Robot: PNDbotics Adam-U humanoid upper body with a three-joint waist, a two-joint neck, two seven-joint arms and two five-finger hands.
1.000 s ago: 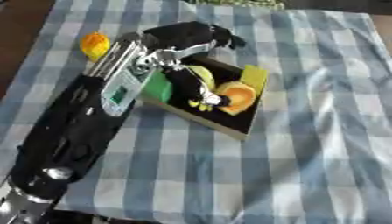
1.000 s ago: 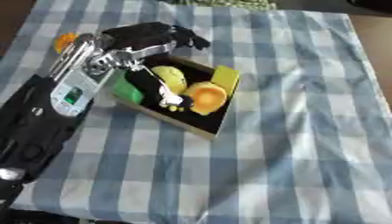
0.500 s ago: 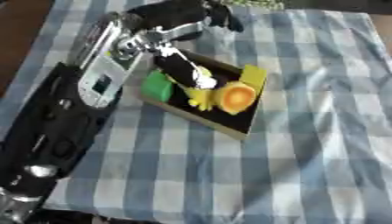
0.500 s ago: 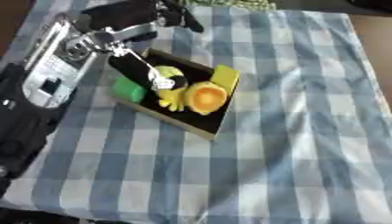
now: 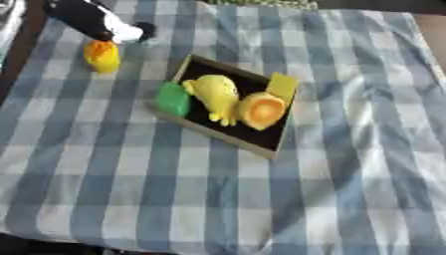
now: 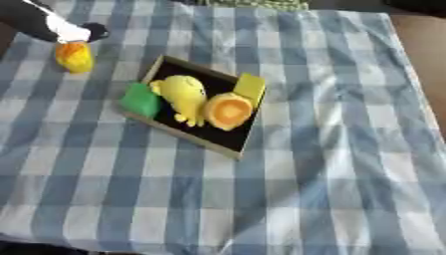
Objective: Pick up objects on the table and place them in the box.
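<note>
The left hand (image 5: 91,20) shows at the upper-left corner of the tabletop (image 5: 348,189), above a yellow-orange object (image 5: 102,56); I cannot tell its finger state. The near and right cloth lie open. The box (image 5: 232,110) holds a yellow toy (image 5: 213,94), an orange piece (image 5: 261,110) and a yellow block (image 5: 282,83), with a green block (image 5: 172,98) on its left rim.

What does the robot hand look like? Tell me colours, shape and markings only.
Only the left robot hand shows, in the upper left corner: a mostly black, elongated shape with a white patch near its end and a dark rounded tip. No cables or markings can be made out. The right robot hand is not in view.
</note>
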